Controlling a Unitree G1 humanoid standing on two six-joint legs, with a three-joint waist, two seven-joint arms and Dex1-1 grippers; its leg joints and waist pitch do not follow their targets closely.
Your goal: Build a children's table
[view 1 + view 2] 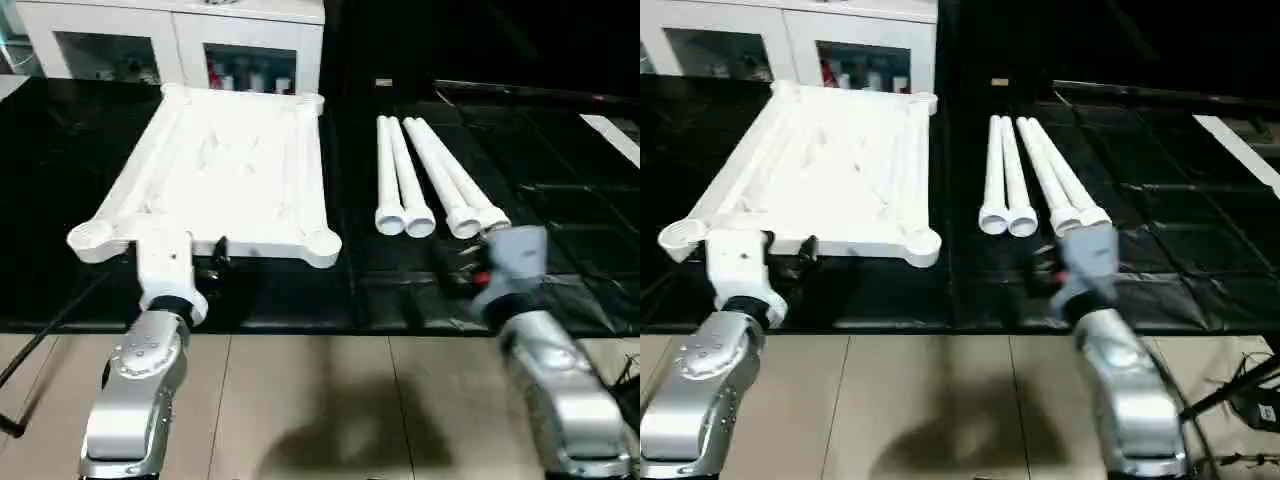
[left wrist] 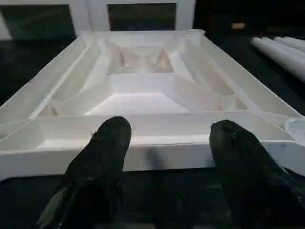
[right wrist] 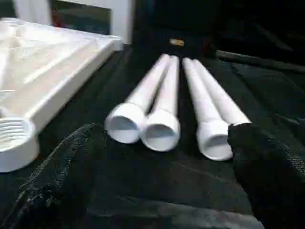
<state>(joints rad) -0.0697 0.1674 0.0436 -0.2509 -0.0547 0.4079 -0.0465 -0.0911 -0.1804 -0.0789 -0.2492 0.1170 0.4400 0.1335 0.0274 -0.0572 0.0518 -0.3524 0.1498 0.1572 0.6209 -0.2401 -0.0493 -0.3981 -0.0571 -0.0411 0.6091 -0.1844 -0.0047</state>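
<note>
No lettering, label or number could be read anywhere — not on any surface that showed in the views.

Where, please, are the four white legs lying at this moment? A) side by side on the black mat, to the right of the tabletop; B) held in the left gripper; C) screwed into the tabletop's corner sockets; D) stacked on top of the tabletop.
A: the four legs lie side by side on the black mat, apart from the upside-down tabletop to their left, whose corner sockets stand empty.
</note>
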